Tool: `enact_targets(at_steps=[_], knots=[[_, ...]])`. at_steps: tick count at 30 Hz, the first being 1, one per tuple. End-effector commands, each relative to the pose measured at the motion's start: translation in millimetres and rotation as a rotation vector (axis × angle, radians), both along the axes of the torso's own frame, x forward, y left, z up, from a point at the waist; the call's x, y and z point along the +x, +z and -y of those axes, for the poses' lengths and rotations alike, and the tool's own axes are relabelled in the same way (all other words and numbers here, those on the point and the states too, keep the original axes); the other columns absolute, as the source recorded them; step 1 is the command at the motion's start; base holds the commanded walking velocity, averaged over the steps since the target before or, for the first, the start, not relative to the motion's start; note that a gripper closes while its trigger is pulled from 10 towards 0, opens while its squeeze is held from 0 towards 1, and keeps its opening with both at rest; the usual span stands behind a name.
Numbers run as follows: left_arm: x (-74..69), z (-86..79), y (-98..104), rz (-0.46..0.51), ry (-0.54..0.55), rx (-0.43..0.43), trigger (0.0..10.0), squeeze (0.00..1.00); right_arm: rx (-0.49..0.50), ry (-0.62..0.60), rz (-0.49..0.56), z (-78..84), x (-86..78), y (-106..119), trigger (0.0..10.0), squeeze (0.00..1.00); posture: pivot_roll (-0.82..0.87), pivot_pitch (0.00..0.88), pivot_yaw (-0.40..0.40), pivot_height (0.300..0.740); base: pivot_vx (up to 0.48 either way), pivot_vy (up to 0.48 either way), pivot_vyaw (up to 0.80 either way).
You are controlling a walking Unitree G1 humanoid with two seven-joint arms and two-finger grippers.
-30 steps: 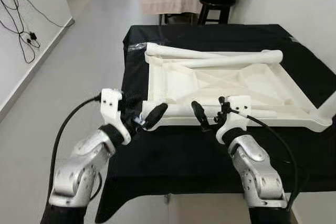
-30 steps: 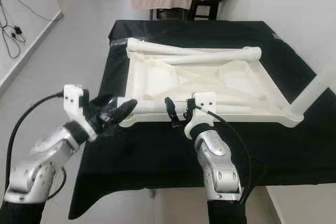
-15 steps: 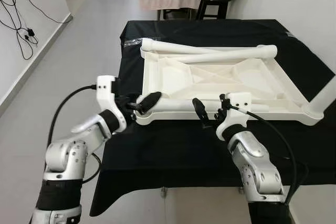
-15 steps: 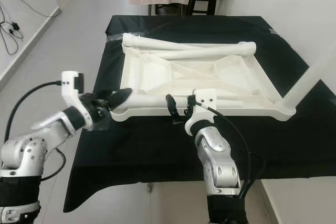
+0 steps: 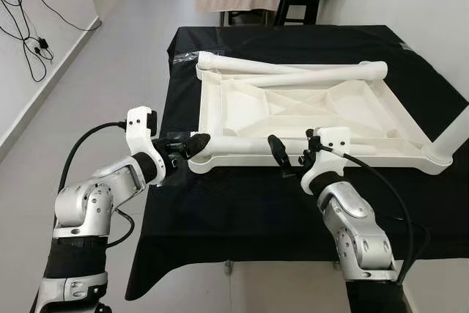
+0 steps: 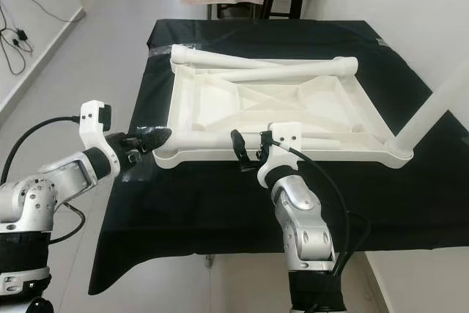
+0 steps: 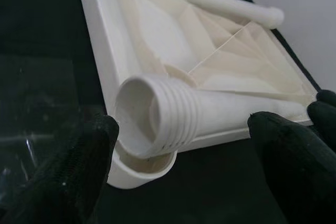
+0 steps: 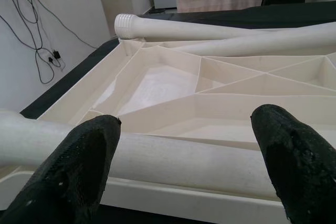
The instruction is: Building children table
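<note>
White plastic tabletop (image 5: pixel 308 111) lies upside down on a black-draped table (image 5: pixel 242 203), with a table leg (image 5: pixel 249 146) lying along its near edge. The left gripper (image 7: pixel 184 145) is at the tabletop's near-left corner, fingers wide apart astride the leg's threaded end (image 7: pixel 168 111), holding nothing. The right gripper (image 8: pixel 186 145) sits wide open over the leg's middle.

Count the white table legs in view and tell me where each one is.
4. Two white plastic tube legs lie crossed along the upturned white tabletop's far edge, one lies along its near edge, and one stands at its near right corner. None seems hidden.
</note>
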State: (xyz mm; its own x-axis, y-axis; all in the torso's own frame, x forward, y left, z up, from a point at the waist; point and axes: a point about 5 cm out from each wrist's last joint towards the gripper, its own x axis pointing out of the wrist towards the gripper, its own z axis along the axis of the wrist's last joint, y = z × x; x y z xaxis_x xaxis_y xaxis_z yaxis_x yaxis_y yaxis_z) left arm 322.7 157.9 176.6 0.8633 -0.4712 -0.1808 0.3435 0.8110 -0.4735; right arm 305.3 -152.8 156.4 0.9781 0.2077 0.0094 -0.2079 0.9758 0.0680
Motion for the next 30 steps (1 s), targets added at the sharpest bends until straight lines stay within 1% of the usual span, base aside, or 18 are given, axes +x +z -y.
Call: enact_targets(at_steps=[1, 8, 15, 18, 19, 22, 23, 27, 28, 30], knots=[[1.2, 0.7, -4.1, -0.031, -0.017, -0.026, 10.0, 0.00, 0.012, -0.002, -0.011, 1.0, 0.8, -2.7, 10.0, 0.00, 0.01, 0.063, -0.033, 0.740, 0.000, 0.000, 0.00], [12.5, -1.6, 3.3, -0.029, -0.036, -0.066, 10.0, 0.00, 0.013, -0.003, -0.018, 1.3, 0.6, -3.6, 10.0, 0.00, 0.00, 0.070, -0.031, 0.740, 0.000, 0.000, 0.00], [17.4, -2.0, 8.1, -0.030, -0.062, -0.094, 10.0, 0.00, 0.011, -0.005, -0.018, 1.7, 0.2, -3.1, 10.0, 0.00, 0.00, 0.072, -0.031, 0.740, 0.000, 0.000, 0.00], [19.3, 2.5, 3.5, -0.087, -0.121, -0.127, 10.0, 0.00, 0.006, -0.004, -0.018, 1.6, 0.1, -2.6, 10.0, 0.00, -0.01, 0.076, -0.031, 0.740, 0.000, 0.000, 0.00], [19.3, 2.5, 3.5, -0.087, -0.121, -0.127, 10.0, 0.00, 0.006, -0.004, -0.018, 1.6, 0.1, -2.6, 10.0, 0.00, -0.01, 0.076, -0.031, 0.740, 0.000, 0.000, 0.00], [21.7, 3.4, -3.2, -0.149, -0.130, -0.148, 10.0, 0.00, 0.004, -0.004, -0.017, 1.7, -0.4, -2.3, 10.0, 0.00, -0.02, 0.079, -0.029, 0.740, 0.000, 0.000, 0.00], [24.4, 3.4, -4.3, -0.177, -0.135, -0.184, 10.0, 0.00, 0.003, -0.007, -0.017, 2.1, -0.6, -2.2, 10.0, 0.00, -0.02, 0.079, -0.028, 0.740, 0.000, 0.000, 0.00], [29.0, 2.2, -5.4, -0.207, -0.132, -0.205, 10.0, 0.00, 0.004, -0.011, -0.018, 2.5, -0.7, -2.2, 10.0, 0.00, -0.02, 0.079, -0.028, 0.740, 0.000, 0.000, 0.00], [32.4, 2.1, -3.1, -0.217, -0.127, -0.238, 10.0, 0.00, 0.003, -0.013, -0.018, 3.0, -1.2, -1.9, 10.0, 0.00, -0.03, 0.083, -0.025, 0.740, 0.000, 0.000, 0.00], [33.1, 2.2, -2.4, -0.217, -0.126, -0.247, 10.0, 0.00, 0.003, -0.014, -0.018, 3.2, -1.4, -1.9, 10.0, 0.00, -0.03, 0.083, -0.025, 0.740, 0.000, 0.000, 0.00]])
